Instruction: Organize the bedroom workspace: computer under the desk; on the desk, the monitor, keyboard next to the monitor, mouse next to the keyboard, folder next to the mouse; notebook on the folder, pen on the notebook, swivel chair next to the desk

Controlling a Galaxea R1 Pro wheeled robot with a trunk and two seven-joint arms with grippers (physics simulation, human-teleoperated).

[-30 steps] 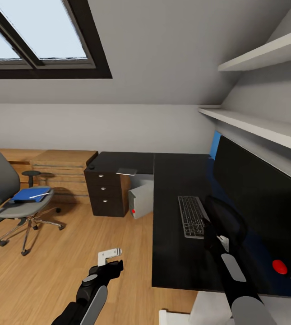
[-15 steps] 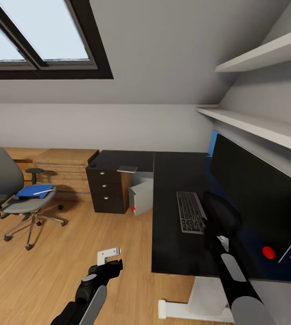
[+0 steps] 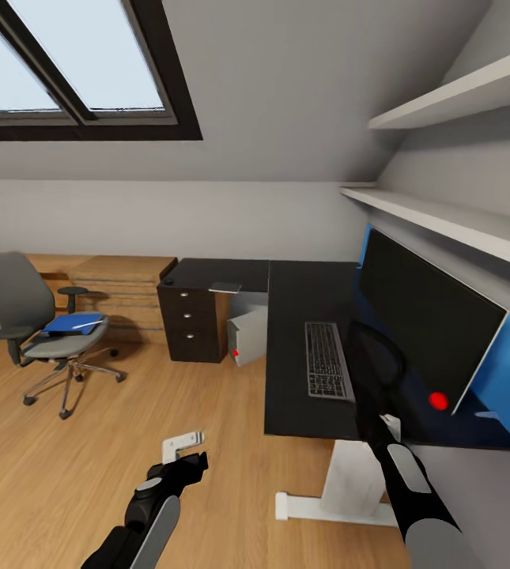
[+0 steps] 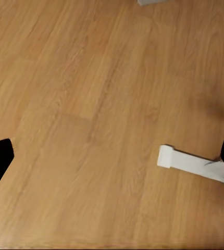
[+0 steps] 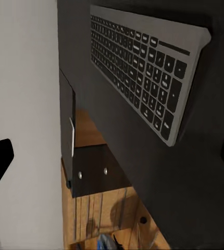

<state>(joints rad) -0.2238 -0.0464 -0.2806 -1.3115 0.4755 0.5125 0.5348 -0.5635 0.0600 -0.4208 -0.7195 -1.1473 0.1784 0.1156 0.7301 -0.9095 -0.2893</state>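
Sloped-ceiling bedroom w/ skylight (image 3: 73,59), wood floor (image 3: 88,442), wall shelves (image 3: 452,221) up above the desk. Glossy black L-shaped desk (image 3: 294,316) straight ahead, white leg (image 3: 349,482) under its near end. Right gripper (image 3: 369,371) out over the desktop, low, keyboard (image 3: 323,359) just beside it toward the left-arm side, monitor (image 3: 425,320) just on its other side, upright, black screen, red dot (image 3: 438,401) at the near corner. Right wrist cam looking along the desk: keyboard (image 5: 143,67) lying flat on the black top, both fingertips at the frame edges, spread wide, nothing between them. Computer (image 3: 247,336) tucked under the desk's corner, well beyond the right gripper, grey box w/ small red dot, next to the dark drawers (image 3: 193,324). Left gripper (image 3: 183,446) hanging over bare floor, off the desk's near edge, white fingers apart, holding nothing; left wrist cam gives floorboards (image 4: 91,114) and the desk's white foot (image 4: 195,164). Swivel chair (image 3: 45,328) far off beyond the left gripper, well apart from the desk, blue folder (image 3: 73,322) lying on its seat, thin white pen (image 3: 88,322) across the folder. Light-wood chest (image 3: 124,284) behind the chair, against the back wall.
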